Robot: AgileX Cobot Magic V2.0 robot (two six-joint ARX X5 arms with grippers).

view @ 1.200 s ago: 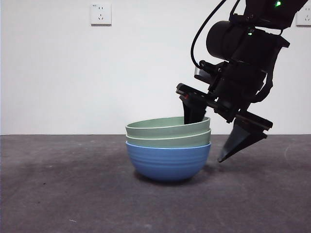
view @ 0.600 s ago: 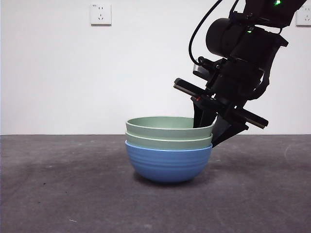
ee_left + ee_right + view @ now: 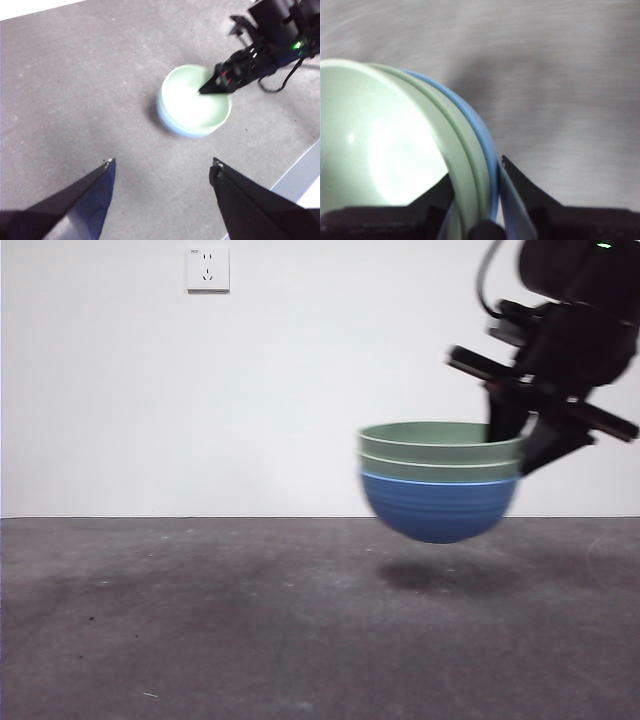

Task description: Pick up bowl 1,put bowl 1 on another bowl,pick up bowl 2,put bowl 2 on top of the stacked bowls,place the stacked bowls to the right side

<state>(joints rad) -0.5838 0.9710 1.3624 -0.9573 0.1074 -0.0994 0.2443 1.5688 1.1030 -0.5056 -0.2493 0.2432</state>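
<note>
My right gripper (image 3: pixel 520 445) was clamped on the rim of the stacked bowls (image 3: pixel 438 485), one finger inside the top bowl and one outside on the blue wall. The stack hung in the air at the middle right of the front picture, clear of the table (image 3: pixel 200 620). I counted three bowls: two pale green, one blue underneath. My left gripper (image 3: pixel 162 167) waited well apart from them, its two fingers spread wide and holding nothing.
</note>
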